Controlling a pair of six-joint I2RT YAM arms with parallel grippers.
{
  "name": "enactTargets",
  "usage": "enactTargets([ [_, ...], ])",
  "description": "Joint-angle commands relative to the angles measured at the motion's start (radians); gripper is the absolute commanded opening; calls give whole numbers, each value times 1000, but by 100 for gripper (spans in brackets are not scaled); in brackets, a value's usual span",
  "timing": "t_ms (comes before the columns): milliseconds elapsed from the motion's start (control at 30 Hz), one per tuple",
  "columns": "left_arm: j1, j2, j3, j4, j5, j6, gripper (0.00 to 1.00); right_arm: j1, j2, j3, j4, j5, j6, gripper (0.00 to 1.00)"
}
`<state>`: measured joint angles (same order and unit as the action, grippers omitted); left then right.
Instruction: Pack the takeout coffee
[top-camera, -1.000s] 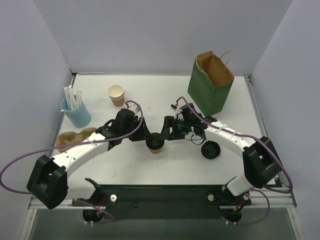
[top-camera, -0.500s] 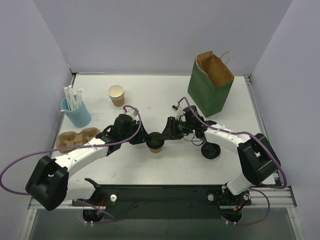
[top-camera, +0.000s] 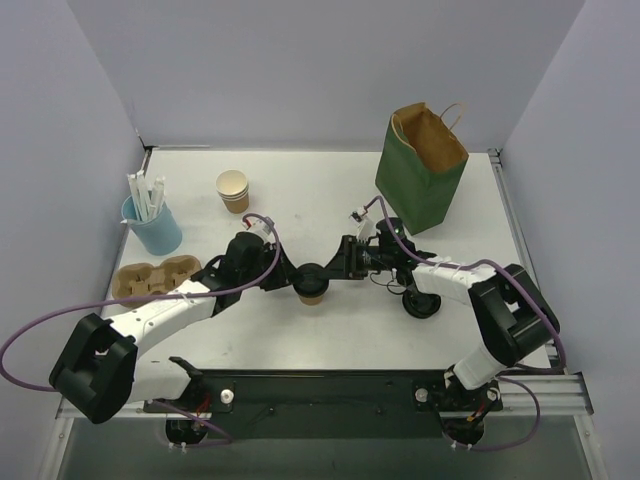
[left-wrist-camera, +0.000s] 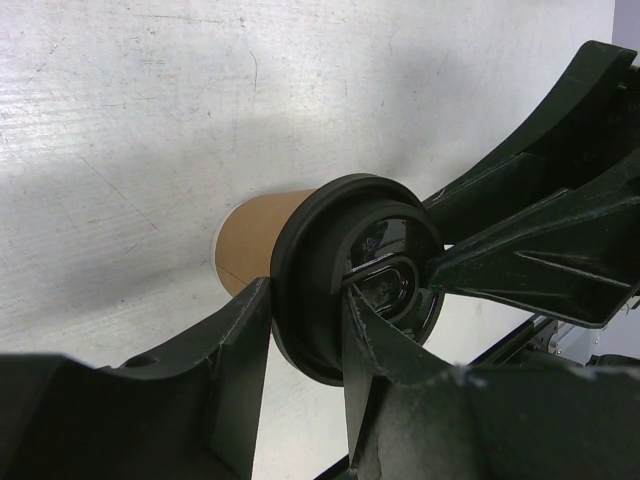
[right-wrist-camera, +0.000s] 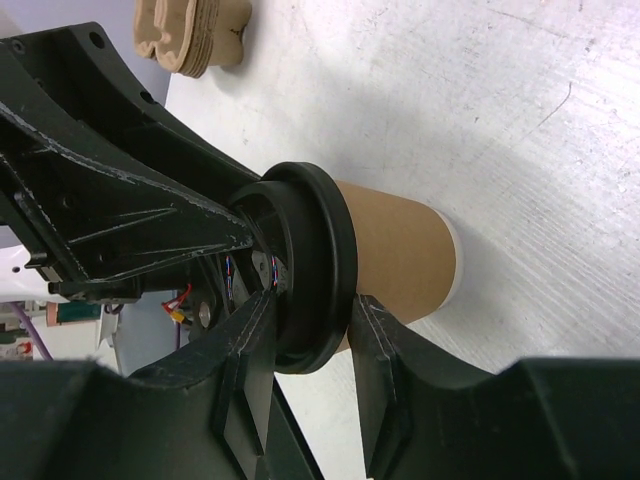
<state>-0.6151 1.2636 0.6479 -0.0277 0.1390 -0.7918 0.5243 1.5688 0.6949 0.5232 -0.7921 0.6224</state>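
The takeout coffee (top-camera: 311, 284), a brown paper cup with a black lid, stands mid-table. My left gripper (top-camera: 293, 277) and right gripper (top-camera: 331, 272) meet at it from opposite sides. In the left wrist view the cup (left-wrist-camera: 255, 240) is brown, and my left gripper (left-wrist-camera: 305, 335) is shut across the lid's rim (left-wrist-camera: 310, 250). In the right wrist view my right gripper (right-wrist-camera: 310, 335) is shut across the same rim, above the cup wall (right-wrist-camera: 395, 255). The green paper bag (top-camera: 422, 168) stands open at the back right.
A loose black lid (top-camera: 420, 300) lies under my right forearm. A lidless tan cup (top-camera: 234, 190) stands at the back left. A blue cup of straws (top-camera: 152, 220) and a cardboard cup carrier (top-camera: 155, 277) are at the left, and the carrier (right-wrist-camera: 190, 40) shows in the right wrist view.
Both arms have drawn lower and closer at the cup, and both wrists shifted slightly. The cup has crept a little away from the arm bases. More of the cup carrier shows.
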Motion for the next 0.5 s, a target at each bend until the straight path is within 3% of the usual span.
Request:
enactTargets([
  [0,-12,30,-59,-104,-58,25,41,0,97,-66,-68,73,-89,24],
  [233,-17,28,-62,-117,-67,17,41,-9,129,-126,-8,106,-96,22],
  [467,-18,42,-62,-133,-82,13,41,-10,151,-129,-75,165,-118,22],
])
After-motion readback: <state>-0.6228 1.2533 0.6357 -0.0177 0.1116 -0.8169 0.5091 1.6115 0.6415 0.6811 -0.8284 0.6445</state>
